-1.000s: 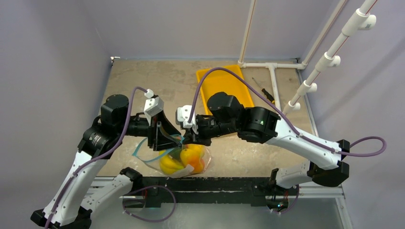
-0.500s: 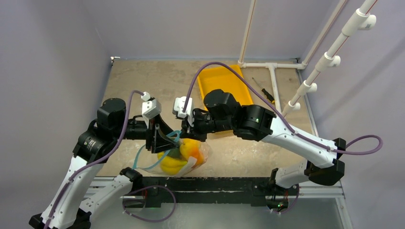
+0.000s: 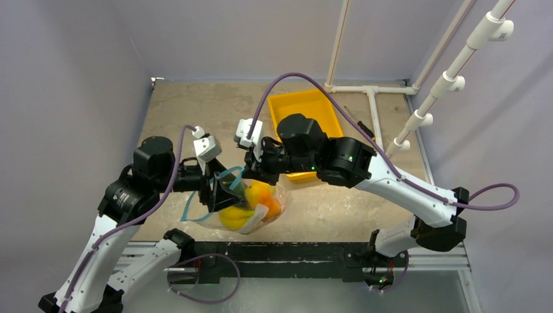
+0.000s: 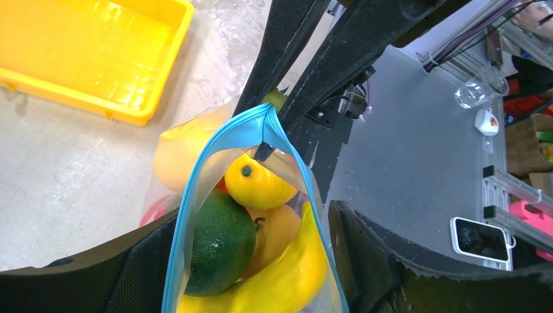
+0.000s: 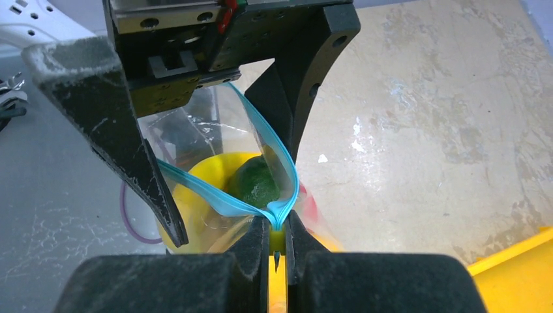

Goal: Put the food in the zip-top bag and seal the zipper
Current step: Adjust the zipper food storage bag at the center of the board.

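Observation:
The clear zip-top bag (image 3: 255,212) lies near the table's front edge with the food inside it: a green avocado (image 4: 218,242), a lemon (image 4: 257,184), a banana (image 4: 287,277) and orange fruit (image 3: 261,193). Its teal zipper (image 4: 225,140) gapes in a narrow loop. My right gripper (image 5: 278,225) is shut on the zipper's far end and holds it up. My left gripper (image 4: 254,218) is open, with one finger on each side of the bag's mouth. In the top view the left gripper (image 3: 225,189) and right gripper (image 3: 251,175) face each other over the bag.
The yellow tray (image 3: 287,104) sits behind the right arm with nothing showing in it. A dark thin tool (image 3: 360,125) and a white pipe frame (image 3: 373,104) lie at the back right. The table's front edge runs just below the bag.
My left gripper's jaws have spread wider around the bag's mouth. The right gripper has drawn the zipper end up and toward the back, and the bag has stretched with it.

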Action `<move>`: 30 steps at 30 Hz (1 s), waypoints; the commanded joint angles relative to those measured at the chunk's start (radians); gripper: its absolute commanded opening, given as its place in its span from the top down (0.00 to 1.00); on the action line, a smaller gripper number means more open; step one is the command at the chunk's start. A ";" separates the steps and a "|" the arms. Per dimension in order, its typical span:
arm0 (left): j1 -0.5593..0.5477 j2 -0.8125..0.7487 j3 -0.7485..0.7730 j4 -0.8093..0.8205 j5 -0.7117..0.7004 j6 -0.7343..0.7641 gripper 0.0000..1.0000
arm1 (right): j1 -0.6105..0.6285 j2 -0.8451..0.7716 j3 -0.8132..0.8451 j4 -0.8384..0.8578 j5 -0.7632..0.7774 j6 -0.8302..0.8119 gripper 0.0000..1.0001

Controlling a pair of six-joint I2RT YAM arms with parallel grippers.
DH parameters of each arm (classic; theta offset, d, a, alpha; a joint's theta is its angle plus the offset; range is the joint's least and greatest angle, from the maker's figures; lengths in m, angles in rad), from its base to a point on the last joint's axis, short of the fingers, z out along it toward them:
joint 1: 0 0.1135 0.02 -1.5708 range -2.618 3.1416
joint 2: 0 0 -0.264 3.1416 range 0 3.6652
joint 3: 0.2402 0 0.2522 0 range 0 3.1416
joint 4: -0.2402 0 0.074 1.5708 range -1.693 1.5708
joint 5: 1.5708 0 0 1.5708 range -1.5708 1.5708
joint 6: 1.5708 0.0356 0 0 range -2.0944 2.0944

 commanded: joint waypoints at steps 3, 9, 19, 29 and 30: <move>-0.011 0.001 0.038 -0.036 -0.106 0.027 0.31 | -0.009 0.000 0.075 0.049 0.029 0.020 1.00; -0.012 0.025 0.050 -0.029 -0.116 0.049 0.82 | -0.009 0.003 0.082 0.054 0.022 0.018 1.00; -0.012 0.010 0.059 -0.034 -0.171 0.078 1.00 | -0.013 -0.053 -0.006 0.132 0.037 0.017 0.94; -0.012 -0.002 0.070 -0.029 -0.134 0.087 1.00 | -0.018 -0.212 -0.197 0.321 0.075 -0.005 0.46; -0.012 -0.002 0.071 -0.029 -0.125 0.086 1.00 | -0.018 -0.229 -0.221 0.338 0.067 -0.008 0.44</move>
